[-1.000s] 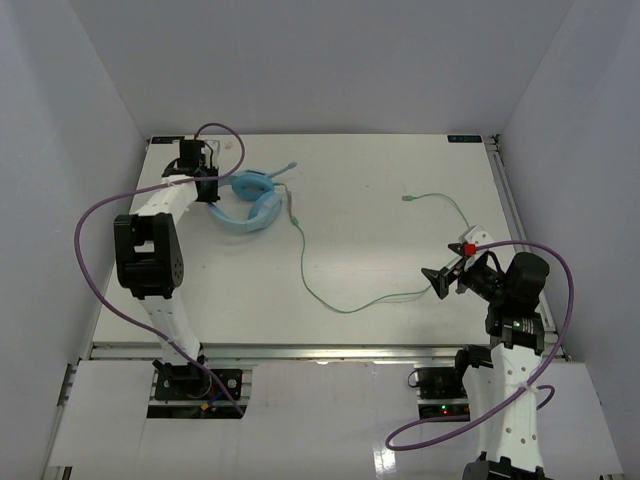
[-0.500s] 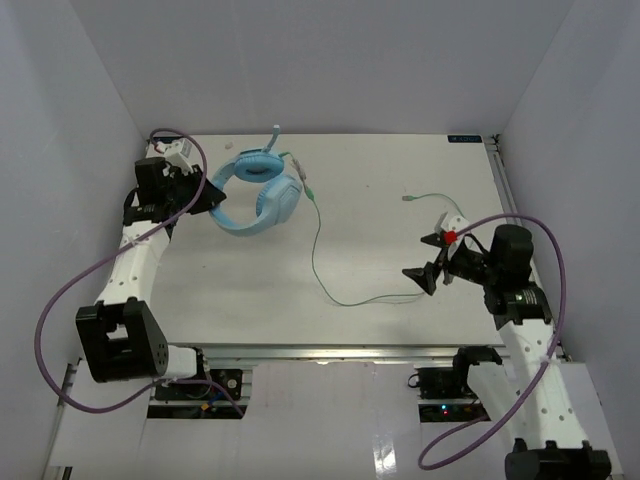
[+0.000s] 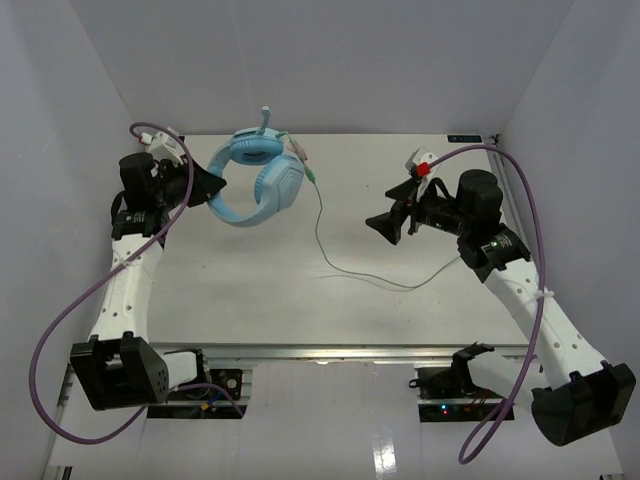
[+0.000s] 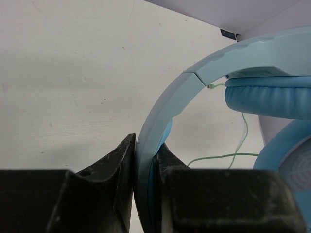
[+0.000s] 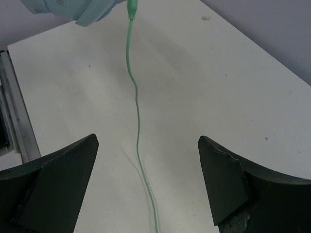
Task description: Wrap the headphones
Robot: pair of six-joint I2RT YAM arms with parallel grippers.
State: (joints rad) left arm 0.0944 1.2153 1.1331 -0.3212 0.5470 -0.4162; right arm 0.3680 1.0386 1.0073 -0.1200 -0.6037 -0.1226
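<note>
The light blue headphones hang above the table's far left, held by the headband. My left gripper is shut on that headband, its black fingers pressing both sides. An ear cup shows at the right of the left wrist view. The thin pale green cable drops from the cup and trails right across the table. My right gripper hovers open, right of the headphones. In the right wrist view the cable runs between its spread fingertips, apart from both.
The white table is walled in by grey panels on three sides. Thick purple robot cables loop beside each arm. A metal rail runs along the near edge, with both arm bases in front of it.
My left gripper has raised the headphones off the table and turned them upright. The right gripper has swung up and left, over the cable. The cable's far end still lies at the table's far right.
</note>
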